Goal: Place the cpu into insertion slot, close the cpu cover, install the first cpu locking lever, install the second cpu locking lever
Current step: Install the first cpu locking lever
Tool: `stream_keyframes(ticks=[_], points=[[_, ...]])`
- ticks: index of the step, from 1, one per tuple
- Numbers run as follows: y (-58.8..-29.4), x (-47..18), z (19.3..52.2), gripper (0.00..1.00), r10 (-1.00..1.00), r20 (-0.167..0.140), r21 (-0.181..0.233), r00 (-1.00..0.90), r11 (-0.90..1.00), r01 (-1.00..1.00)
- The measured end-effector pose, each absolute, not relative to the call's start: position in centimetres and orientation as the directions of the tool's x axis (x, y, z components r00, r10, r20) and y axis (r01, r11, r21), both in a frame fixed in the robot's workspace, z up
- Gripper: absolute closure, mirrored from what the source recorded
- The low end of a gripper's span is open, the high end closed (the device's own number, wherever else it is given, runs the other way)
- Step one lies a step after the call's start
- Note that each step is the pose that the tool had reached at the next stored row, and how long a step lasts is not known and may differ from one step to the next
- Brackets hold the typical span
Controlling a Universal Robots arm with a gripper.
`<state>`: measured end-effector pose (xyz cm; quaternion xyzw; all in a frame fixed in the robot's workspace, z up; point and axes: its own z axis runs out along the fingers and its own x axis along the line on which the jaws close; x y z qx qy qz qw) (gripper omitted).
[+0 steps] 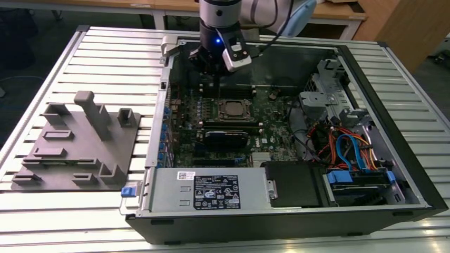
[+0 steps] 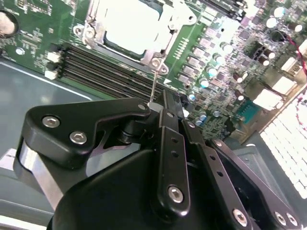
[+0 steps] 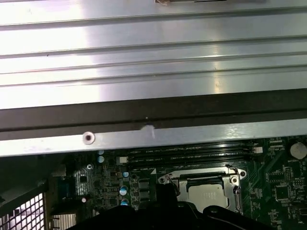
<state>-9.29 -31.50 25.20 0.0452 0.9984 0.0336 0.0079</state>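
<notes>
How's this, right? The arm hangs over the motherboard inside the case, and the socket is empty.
Not quite. The arm does hang over the motherboard inside the case, but the socket is not empty: the cpu sits in it, as the second wrist view shows.

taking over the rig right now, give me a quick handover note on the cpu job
Gripper: in the second wrist view, the jaws look shut on the free end of a locking lever. The lever stands raised from a corner of the insertion slot.
Things: the cpu is seated in the slot on the motherboard. The cpu cover lies closed over it.
Done: cpu placed, cover shut.
Left: this lever is not yet latched down. I cannot tell whether it is the first or the second, or how the other lever stands.
</notes>
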Motion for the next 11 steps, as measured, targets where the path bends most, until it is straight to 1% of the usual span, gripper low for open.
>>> stream_keyframes(ticks=[11], points=[[-31.5,-7.8,25.2,0.9,0.092,-0.013,0.068,-0.996,0.994,0.091]])
